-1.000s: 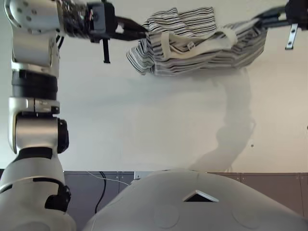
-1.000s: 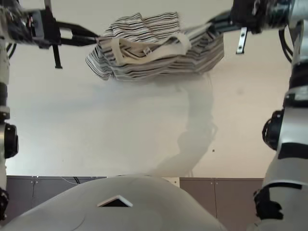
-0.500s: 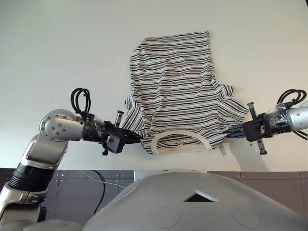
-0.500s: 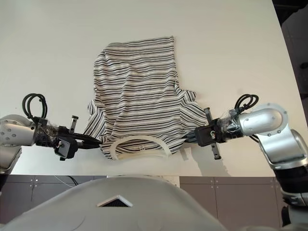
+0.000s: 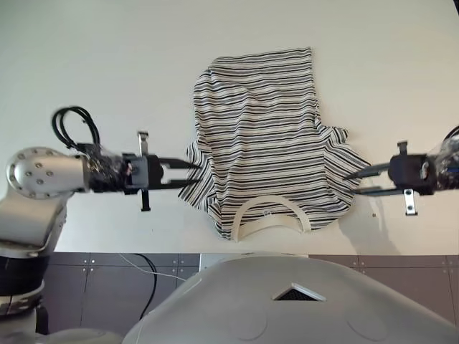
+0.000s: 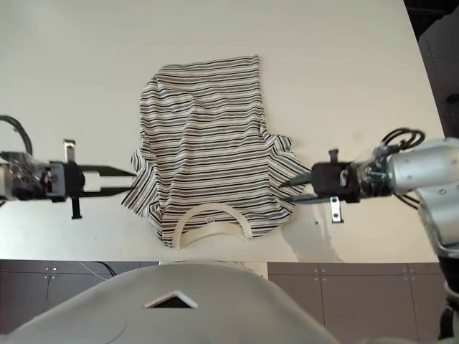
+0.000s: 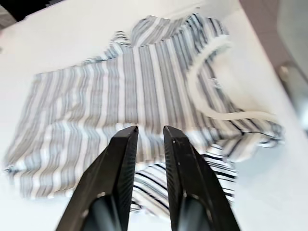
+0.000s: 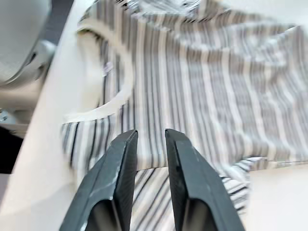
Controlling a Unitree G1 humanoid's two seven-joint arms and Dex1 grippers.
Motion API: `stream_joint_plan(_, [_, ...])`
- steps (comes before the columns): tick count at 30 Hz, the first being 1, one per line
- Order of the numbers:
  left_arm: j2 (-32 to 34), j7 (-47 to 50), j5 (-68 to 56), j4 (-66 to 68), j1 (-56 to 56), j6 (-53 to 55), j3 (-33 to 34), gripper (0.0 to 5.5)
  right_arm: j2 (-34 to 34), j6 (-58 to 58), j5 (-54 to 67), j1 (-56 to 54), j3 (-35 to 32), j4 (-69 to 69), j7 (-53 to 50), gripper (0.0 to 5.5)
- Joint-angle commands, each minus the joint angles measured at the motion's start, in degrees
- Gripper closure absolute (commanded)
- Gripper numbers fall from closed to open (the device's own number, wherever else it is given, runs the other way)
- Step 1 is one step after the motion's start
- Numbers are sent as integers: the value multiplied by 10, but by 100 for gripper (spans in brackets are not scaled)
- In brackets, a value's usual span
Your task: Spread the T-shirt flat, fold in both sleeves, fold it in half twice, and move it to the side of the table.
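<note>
White table [image 5: 86, 72]: T-shirt [image 5: 265, 143], label [image 5: 267, 213] illegible, between parted left pincer [image 5: 192, 176], right pincer [image 5: 351, 184]

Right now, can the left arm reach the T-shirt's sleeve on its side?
Probably yes. The left gripper is open, its tips well above the bunched sleeve of the T-shirt, and nothing on the table lies between.

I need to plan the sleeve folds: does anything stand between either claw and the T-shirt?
Nothing visible does. The left claw and the right claw are both open, with their tips well above the sleeve edges of the T-shirt, which lies on the table.
</note>
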Motion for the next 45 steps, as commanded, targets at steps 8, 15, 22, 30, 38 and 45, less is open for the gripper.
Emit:
stream_joint_plan(8, [5, 107, 339, 175, 115, -274, -126, 454, 84, -294, -286, -17, 141, 327, -143, 446])
stream_joint_plan(15, [89, 161, 448, 287, 110, -405, -145, 454, 39, -374, -319, 33, 161, 411, -151, 446])
stream_joint_plan(22, [144, 124, 300, 178, 201, -388, -136, 454, -9, -322, -266, 126, 151, 266, -129, 446])
stream_joint_plan(30, [158, 76, 6, 41, 168, -172, -43, 454, -43, -190, -153, 94, 80, 126, -93, 446])
stream_joint_plan(38, [-91, 240, 106, 122, -230, 19, -189, 454, 191, -185, -233, -299, 178, 361, -142, 446])
stream_joint_plan(45, [-201, 367, 403, 391, -274, -122, -342, 454, 401, -319, -396, -502, 268, 802, -332, 446])
